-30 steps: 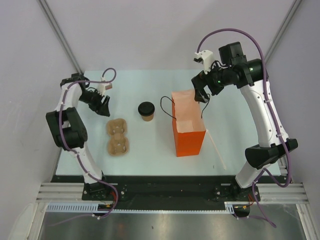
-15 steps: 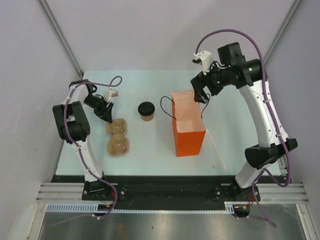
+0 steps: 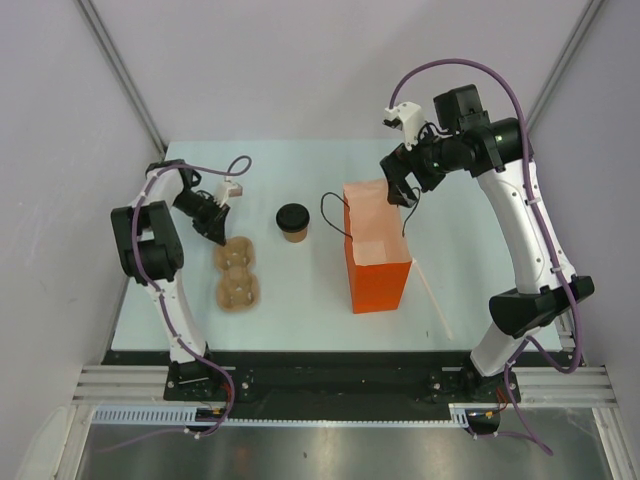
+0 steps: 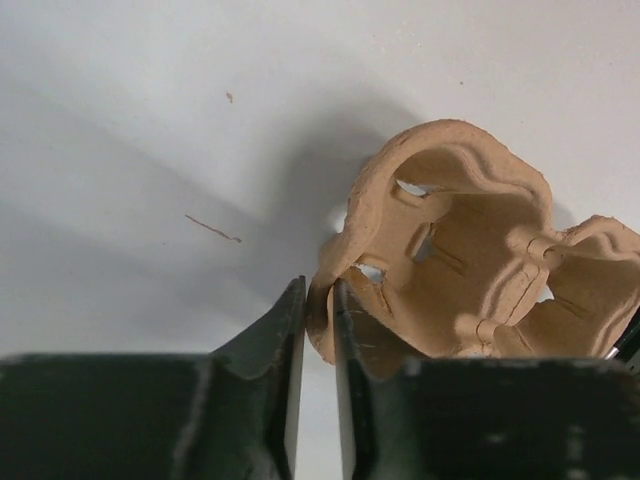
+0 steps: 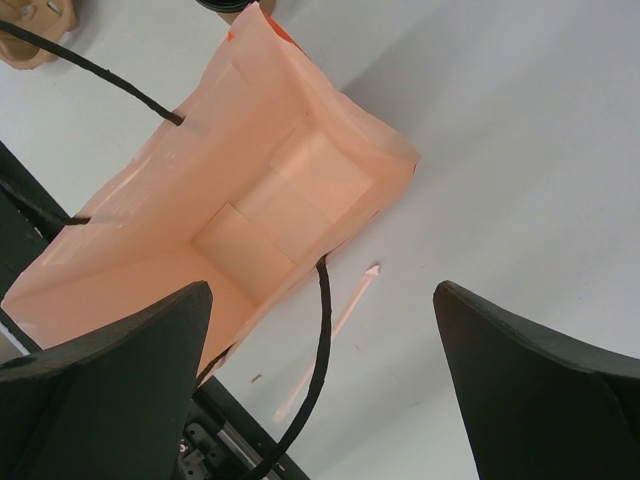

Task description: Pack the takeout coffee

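Note:
The takeout coffee (image 3: pixel 292 222), a tan paper cup with a black lid, stands at mid-table between the carrier and the bag. A tan pulp cup carrier (image 3: pixel 237 272) lies to its left. My left gripper (image 3: pixel 215 230) is shut on the carrier's far rim; the left wrist view shows the rim (image 4: pixel 322 312) pinched between the two fingers. The orange paper bag (image 3: pixel 377 250) stands open and upright to the right of the cup. My right gripper (image 3: pixel 405 190) hangs open and empty above the bag's far edge, with the bag's inside (image 5: pixel 250 230) below it.
A thin pale stick (image 3: pixel 435 300) lies on the table right of the bag; it also shows in the right wrist view (image 5: pixel 335 325). One of the bag's black cord handles (image 3: pixel 335 215) loops out toward the cup, the other away from it. The white table's edge (image 3: pixel 140 340) runs near the arm bases.
My left gripper has come down and right to the carrier's far rim and closed on it. The cup, the bag and the right arm have not moved.

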`<state>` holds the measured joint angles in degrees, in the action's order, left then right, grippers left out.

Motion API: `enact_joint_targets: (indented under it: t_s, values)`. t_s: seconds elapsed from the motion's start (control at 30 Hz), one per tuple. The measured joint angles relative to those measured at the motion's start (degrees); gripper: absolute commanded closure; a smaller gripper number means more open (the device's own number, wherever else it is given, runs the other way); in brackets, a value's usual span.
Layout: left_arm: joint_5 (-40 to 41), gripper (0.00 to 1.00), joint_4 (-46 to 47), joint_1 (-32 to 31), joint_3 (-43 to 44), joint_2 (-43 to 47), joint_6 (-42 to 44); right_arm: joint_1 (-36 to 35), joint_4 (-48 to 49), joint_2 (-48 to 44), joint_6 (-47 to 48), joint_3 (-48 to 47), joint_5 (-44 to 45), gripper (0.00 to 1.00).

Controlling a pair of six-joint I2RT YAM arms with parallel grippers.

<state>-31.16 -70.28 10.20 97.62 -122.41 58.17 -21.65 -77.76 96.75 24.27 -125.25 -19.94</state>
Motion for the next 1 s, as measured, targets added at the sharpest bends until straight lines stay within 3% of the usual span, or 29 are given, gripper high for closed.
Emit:
enact_joint_targets:
  t_s: [0.03,0.07,0.33,0.53,0.83,1.0]
  values:
    - [0.04,0.97,-0.02,-0.07,0.00,0.00,0.28,0.00,0.00,0.02,0.00,0.00,0.00,0.00]
    - [0.02,1.00,-0.17,-0.09,0.00,0.00,0.48,0.00,0.00,0.07,0.00,0.00,0.02,0.00]
    - [1.11,1.00,-3.19,-0.11,0.68,2.78,0.83,1.81,0.00,0.11,-0.07,-0.15,-0.11,0.00]
    - [1.57,1.00,-5.75,-0.11,11.76,10.78,0.13,5.57,0.00,0.00,-0.28,-1.57,-0.66,0.00]
    - [-2.71,1.00,-5.53,-0.57,29.53,26.51,-10.08,7.91,0.02,-0.81,0.13,-4.66,-2.38,0.00]
    - [-6.27,1.00,-5.40,-3.19,29.20,34.23,-17.55,7.41,0.07,-0.87,5.31,-5.53,-3.76,0.01]
